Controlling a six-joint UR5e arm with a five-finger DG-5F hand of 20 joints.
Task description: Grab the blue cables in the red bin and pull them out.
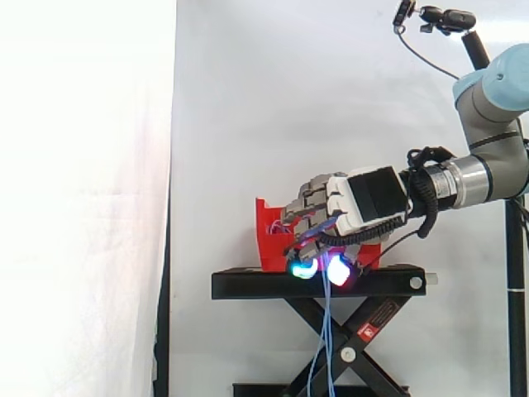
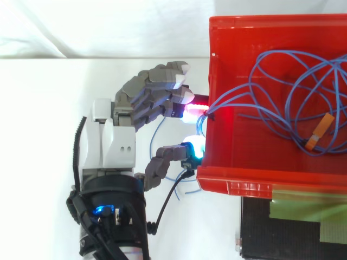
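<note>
Over red bin point(image 2: 238, 187) 9 o'clock wall, top view: hand point(image 2: 116, 141) fingers point(image 2: 162, 81) curled, pinching blue cables point(image 1: 328, 322) at rim. Rest coiled inside; ends dangle below. Likely light, floppy, snag-prone; best grip: bunched strands.

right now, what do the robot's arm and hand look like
The arm is grey with pale blue caps and a silver wrist. The hand has a white palm block with a black panel, grey segmented fingers, and fingertips glowing cyan, magenta and white.
</note>
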